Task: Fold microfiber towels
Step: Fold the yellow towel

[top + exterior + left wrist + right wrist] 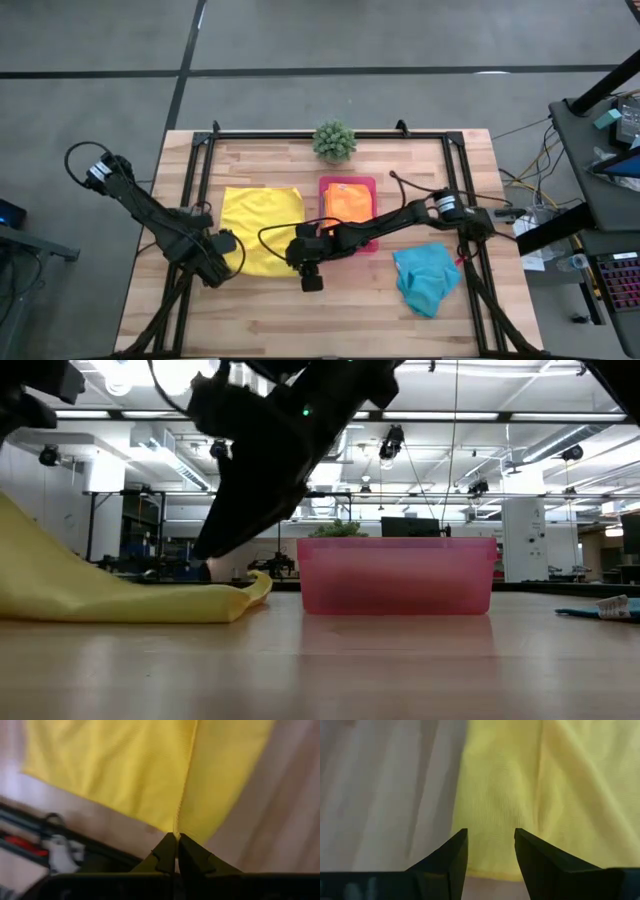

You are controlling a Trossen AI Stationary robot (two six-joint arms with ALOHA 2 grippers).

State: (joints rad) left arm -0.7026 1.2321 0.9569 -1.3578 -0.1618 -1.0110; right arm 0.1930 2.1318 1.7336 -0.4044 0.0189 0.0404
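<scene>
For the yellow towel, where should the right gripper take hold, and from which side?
Probably the near right corner of the yellow towel, approached from above. The left gripper is shut on the near left corner, and the right gripper hangs open over the cloth's edge. The rest of the towel lies on the table, so only a thin edge or corner offers a pinch.

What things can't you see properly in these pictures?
- High view: the near edge of the yellow towel lies under the left gripper and right gripper.
- High view: the orange towel covers most of the pink tray, so anything beneath is hidden.
- Low view: the turquoise towel is cut off by the picture's edge.
- Low view: the plant is mostly behind the tray.
</scene>
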